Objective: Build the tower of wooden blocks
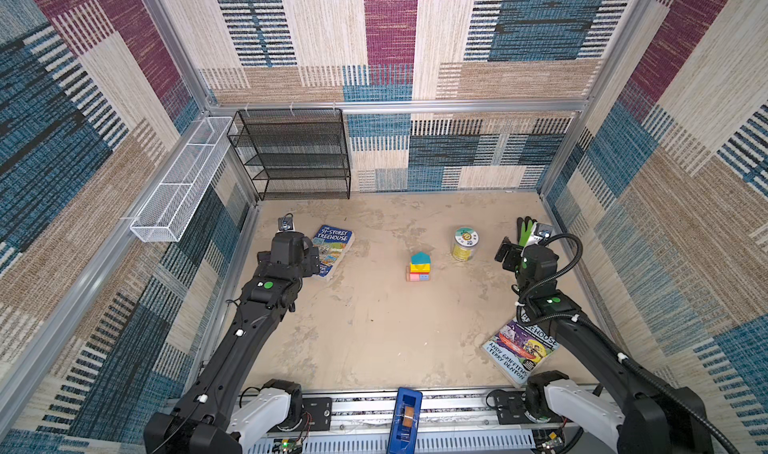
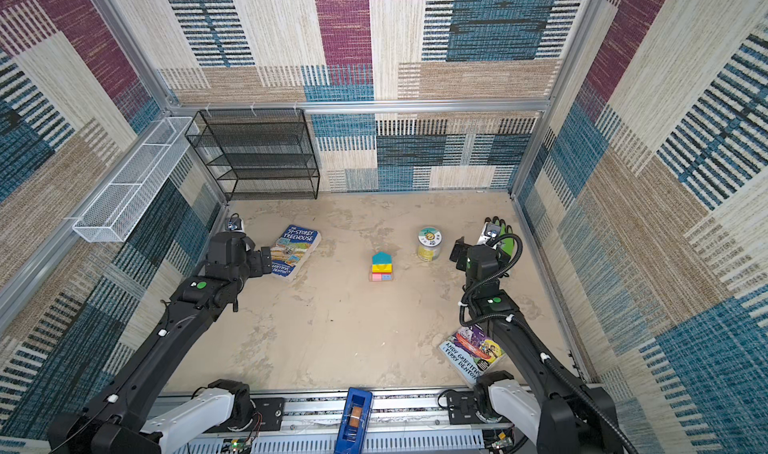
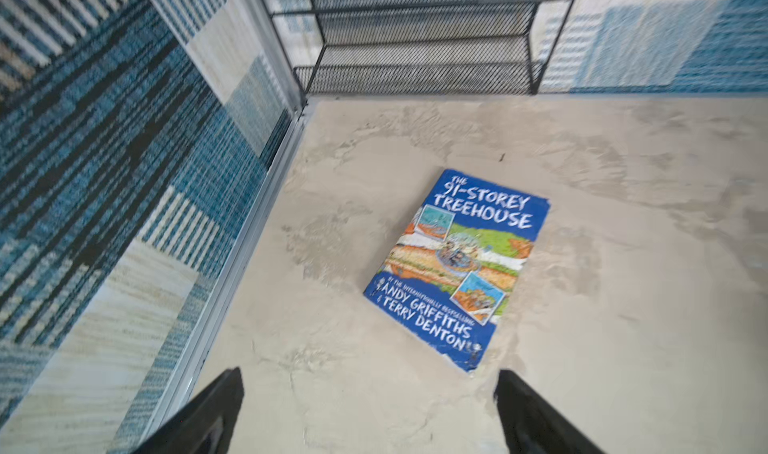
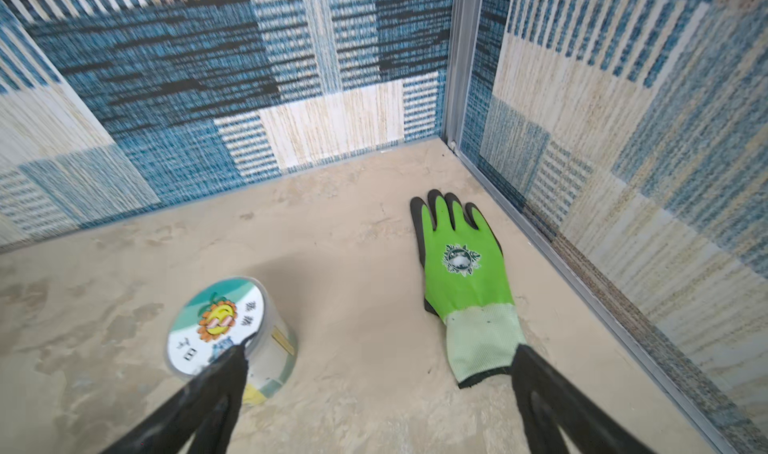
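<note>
The tower (image 1: 419,267) (image 2: 381,266) stands alone mid-table in both top views. Pink and light blue wood blocks (image 1: 418,277) form its base, yellow and red lie above them, and a teal house-shaped piece (image 1: 420,258) tops it. My left gripper (image 3: 370,375) is open and empty, far left of the tower, over bare table near a blue book. My right gripper (image 4: 380,348) is also open and empty, to the tower's right between a jar and a green glove. Neither wrist view shows the tower.
A blue paperback (image 1: 332,250) lies by the left gripper, and another book (image 1: 521,350) lies under the right arm. A yellow jar (image 1: 464,244), a green glove (image 4: 463,273), a black mesh rack (image 1: 291,155), a white wire basket (image 1: 183,182) and a blue holder (image 1: 405,418) are also here.
</note>
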Tool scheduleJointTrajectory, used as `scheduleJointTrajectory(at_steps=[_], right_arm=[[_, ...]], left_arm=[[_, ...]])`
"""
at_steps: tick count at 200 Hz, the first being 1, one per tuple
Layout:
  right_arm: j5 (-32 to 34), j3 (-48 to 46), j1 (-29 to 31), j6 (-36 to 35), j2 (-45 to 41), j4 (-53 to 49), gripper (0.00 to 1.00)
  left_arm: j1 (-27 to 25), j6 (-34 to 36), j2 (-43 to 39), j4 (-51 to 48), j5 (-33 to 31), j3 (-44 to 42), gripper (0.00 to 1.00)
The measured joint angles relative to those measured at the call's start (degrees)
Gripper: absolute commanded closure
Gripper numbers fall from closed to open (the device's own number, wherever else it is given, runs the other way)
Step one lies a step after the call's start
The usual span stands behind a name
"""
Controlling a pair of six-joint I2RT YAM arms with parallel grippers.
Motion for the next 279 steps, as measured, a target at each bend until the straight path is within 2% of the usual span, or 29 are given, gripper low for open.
scheduleJointTrajectory(at_steps=[44, 118, 163, 186, 212, 235, 279], right_arm=[[-0.6, -7.8, -4.5, -3.2, 10.4, 17.8, 0.01], [-4.3, -14.1, -6.6, -7.0, 24.5, 44.9, 0.01], [-9.1, -15.7, -6.8, -9.2, 25.6, 52.2, 0.01], [-10.6, -18.5, -6.9, -10.0, 24.9, 55.8, 0.01], [-12.8, -20.2, -7.2, -10.5, 24.9, 59.5, 0.00], [-16.2, -18.6, -8.4, -10.6, 26.0, 59.9, 0.00], [-20.4, -19.1, -9.9, -10.6, 27.8, 61.1, 0.00]], left_arm=[[4.8, -0.8, 3.3, 13.0, -1.7, -10.1, 0.01], [7.5, 6.0, 10.9, 42.0, 5.2, -24.3, 0.01], [8.9, 7.5, 18.9, 59.9, 11.8, -29.2, 0.01], [9.3, 8.2, 25.6, 70.0, 15.7, -30.6, 0.01], [9.6, 8.7, 26.3, 70.5, 18.9, -29.2, 0.01], [10.1, 8.9, 26.9, 70.0, 19.8, -26.3, 0.01], [10.6, 8.9, 27.2, 69.3, 20.2, -26.0, 0.01]])
